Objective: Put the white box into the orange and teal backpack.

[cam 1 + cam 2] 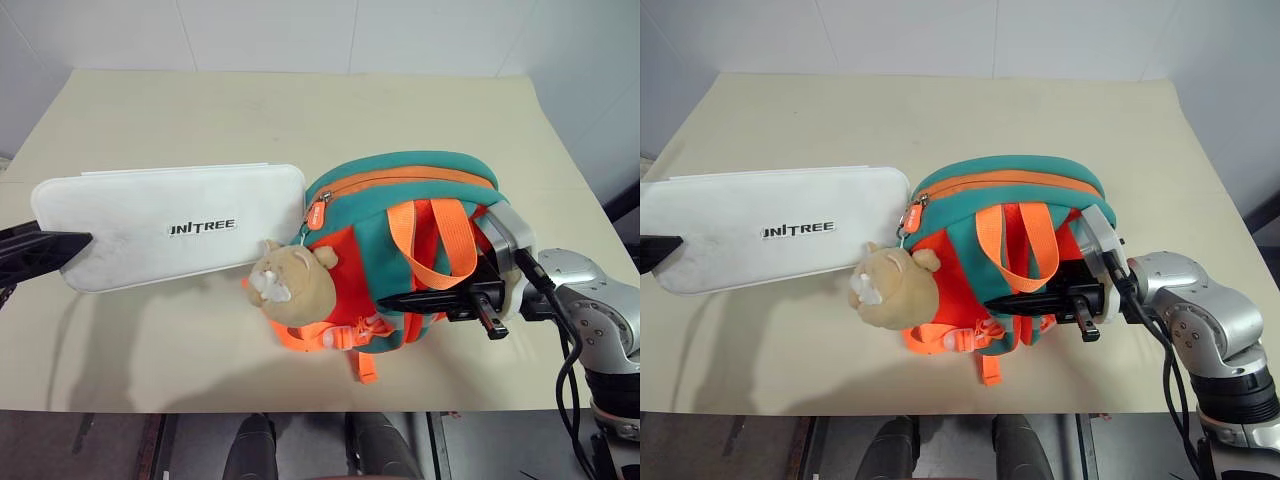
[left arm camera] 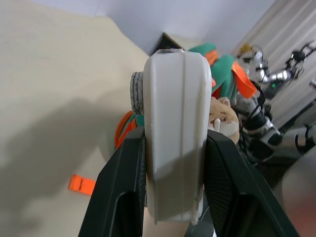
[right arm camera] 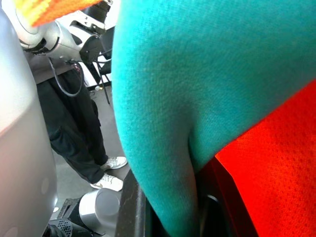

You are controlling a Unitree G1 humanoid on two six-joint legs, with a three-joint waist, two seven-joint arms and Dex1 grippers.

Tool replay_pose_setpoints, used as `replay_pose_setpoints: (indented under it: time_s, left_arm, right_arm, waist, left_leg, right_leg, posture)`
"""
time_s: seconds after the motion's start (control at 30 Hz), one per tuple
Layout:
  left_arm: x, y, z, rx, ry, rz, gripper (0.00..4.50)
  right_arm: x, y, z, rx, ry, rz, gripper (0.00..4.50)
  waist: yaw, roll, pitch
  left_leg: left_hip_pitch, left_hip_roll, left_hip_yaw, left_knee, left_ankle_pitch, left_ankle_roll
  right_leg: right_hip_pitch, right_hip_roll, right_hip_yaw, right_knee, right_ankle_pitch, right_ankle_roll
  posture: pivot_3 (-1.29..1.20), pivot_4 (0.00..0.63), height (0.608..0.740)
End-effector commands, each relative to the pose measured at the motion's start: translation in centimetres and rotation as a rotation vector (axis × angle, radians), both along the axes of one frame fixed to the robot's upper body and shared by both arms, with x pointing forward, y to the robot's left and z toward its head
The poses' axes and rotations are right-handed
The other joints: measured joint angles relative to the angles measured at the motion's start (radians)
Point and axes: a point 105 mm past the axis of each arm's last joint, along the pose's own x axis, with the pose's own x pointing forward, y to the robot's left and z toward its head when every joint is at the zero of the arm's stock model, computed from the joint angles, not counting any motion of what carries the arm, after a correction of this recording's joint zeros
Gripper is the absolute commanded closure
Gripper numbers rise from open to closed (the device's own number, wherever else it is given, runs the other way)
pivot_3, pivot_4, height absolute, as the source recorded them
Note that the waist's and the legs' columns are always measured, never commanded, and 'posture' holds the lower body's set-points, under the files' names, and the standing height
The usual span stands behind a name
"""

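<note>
In the left eye view, you see the white box (image 1: 170, 226) lying flat above the tan table (image 1: 300, 110), with dark letters on its top. Your left gripper (image 1: 45, 250) holds the box by its left end. The right end of the box sits just beside the orange and teal backpack (image 1: 400, 250), close to the zip at its top. The backpack stands near the middle of the table, and a tan plush cat (image 1: 290, 283) hangs on its front. Your right gripper (image 1: 430, 298) reaches in from the right and pinches the backpack cloth low on its side, under an orange strap (image 1: 435, 240).

In the right eye view, you see the same things, and the box's end touches or nearly touches the backpack; you cannot tell which.

In the left wrist view, you look along the box's thin edge. The two black fingers (image 2: 123, 187) press on both sides of the box, so this claw is pinching it. The backpack and cat lie past the far end.

In the right wrist view, a fold of teal cloth sits squeezed between the dark fingers (image 3: 136, 207), with orange cloth beside it. A person's legs (image 3: 79, 133) stand on the floor beyond.
</note>
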Motion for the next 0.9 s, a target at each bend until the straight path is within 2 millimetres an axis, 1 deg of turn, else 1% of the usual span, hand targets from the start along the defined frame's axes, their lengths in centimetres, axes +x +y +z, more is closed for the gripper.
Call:
replay_pose_setpoints:
  time_s: [0.03, 0.27, 0.5, 0.63, 0.77, 0.9]
  left_arm:
    - [-1.1, -0.9, 0.8, 0.047, -0.036, -0.054, 3.23]
    - [-1.2, -1.3, 1.2, 0.141, -0.065, -0.022, 3.23]
    - [-1.7, -2.4, 1.5, 0.22, -0.111, -0.028, 3.24]
    - [-2.4, -2.6, 1.9, 0.24, -0.112, -0.031, 3.24]
    - [-2.9, -2.2, 2.0, 0.256, -0.085, -0.006, 3.24]
    - [-3.1, -1.5, 2.6, 0.275, -0.093, 0.04, 3.24]
  right_arm:
    - [0.0, 0.1, 0.4, 0.007, -0.032, 0.02, 4.5]
    - [0.7, 0.0, 0.0, -0.001, -0.03, 0.027, 4.5]
    - [1.3, 0.5, -0.3, 0.0, -0.022, 0.058, 4.5]
    - [1.6, 0.6, -0.4, -0.002, -0.024, 0.067, 4.5]
    - [1.8, 0.8, -0.5, 0.0, -0.025, 0.074, 4.5]
    - [2.1, 0.8, -0.6, -0.001, -0.025, 0.077, 4.5]
  waist:
    - [-0.001, 0.0, 0.0]
    - [-0.001, 0.0, 0.0]
    - [-0.002, 0.0, 0.0]
    - [-0.002, 0.0, 0.0]
    - [-0.005, 0.0, 0.0]
    - [-0.005, 0.0, 0.0]
  left_leg:
    - [0.0, 0.0, 0.0, 0.0, 0.0, 0.0]
    - [0.0, 0.0, 0.0, 0.001, 0.0, 0.0]
    - [0.001, 0.0, 0.0, 0.001, 0.0, 0.0]
    - [0.001, 0.0, 0.0, 0.002, 0.0, 0.0]
    - [0.001, 0.0, 0.0, 0.002, 0.0, 0.0]
    - [0.002, 0.0, 0.0, 0.002, 0.0, 0.0]
  right_leg:
    - [0.0, 0.0, 0.0, 0.0, 0.0, 0.0]
    - [0.0, 0.0, 0.0, 0.0, 0.0, 0.0]
    - [0.001, 0.0, 0.0, 0.001, 0.0, 0.0]
    - [0.001, 0.0, 0.0, 0.002, 0.0, 0.0]
    - [0.001, 0.0, 0.0, 0.002, 0.0, 0.0]
    - [0.001, 0.0, 0.0, 0.002, 0.0, 0.0]
  posture:
    - [0.0, 0.15, 0.74]
    - [0.0, 0.15, 0.74]
    - [0.0, 0.15, 0.74]
    - [0.0, 0.15, 0.74]
    - [0.0, 0.15, 0.74]
    - [0.0, 0.15, 0.74]
